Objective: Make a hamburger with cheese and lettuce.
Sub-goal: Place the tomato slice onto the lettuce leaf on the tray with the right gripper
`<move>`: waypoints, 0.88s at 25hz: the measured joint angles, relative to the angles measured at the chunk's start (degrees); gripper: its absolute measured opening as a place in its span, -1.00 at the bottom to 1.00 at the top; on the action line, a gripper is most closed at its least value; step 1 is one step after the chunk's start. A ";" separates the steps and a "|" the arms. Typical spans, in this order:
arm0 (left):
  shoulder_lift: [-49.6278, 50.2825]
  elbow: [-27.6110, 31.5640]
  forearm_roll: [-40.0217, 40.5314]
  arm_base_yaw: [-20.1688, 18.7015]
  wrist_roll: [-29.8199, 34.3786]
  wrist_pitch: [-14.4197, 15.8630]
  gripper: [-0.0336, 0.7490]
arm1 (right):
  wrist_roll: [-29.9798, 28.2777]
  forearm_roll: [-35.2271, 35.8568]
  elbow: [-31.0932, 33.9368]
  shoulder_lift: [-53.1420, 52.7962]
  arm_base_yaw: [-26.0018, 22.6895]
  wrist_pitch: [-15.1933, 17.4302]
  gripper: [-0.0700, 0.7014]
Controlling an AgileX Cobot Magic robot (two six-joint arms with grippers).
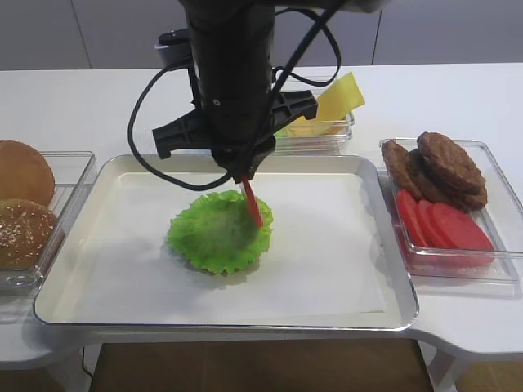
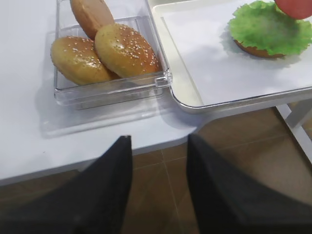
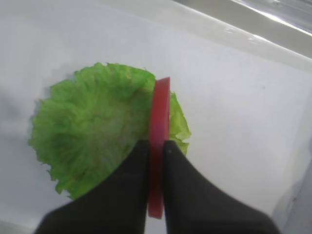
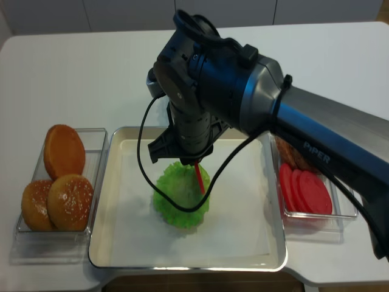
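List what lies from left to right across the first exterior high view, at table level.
Bun container with buns → metal tray → lettuce with the tomato slice held edge-on over its right part by the right gripper → container of tomato slices and patties.

Glossy black right arm (image 4: 200, 79) with looping black cables and a "PiPER"-marked forearm.
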 joint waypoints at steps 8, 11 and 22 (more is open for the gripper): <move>0.00 0.00 0.00 0.00 0.00 0.00 -0.19 | -0.75 2.27 0.00 0.73 0.00 -0.24 -0.66; 0.00 0.00 0.00 0.00 0.00 0.00 -0.19 | -0.75 2.40 0.00 0.81 0.00 -0.24 -0.66; 0.00 0.00 0.00 0.00 0.00 0.00 -0.19 | -0.75 2.67 0.00 0.81 0.00 -0.24 -0.66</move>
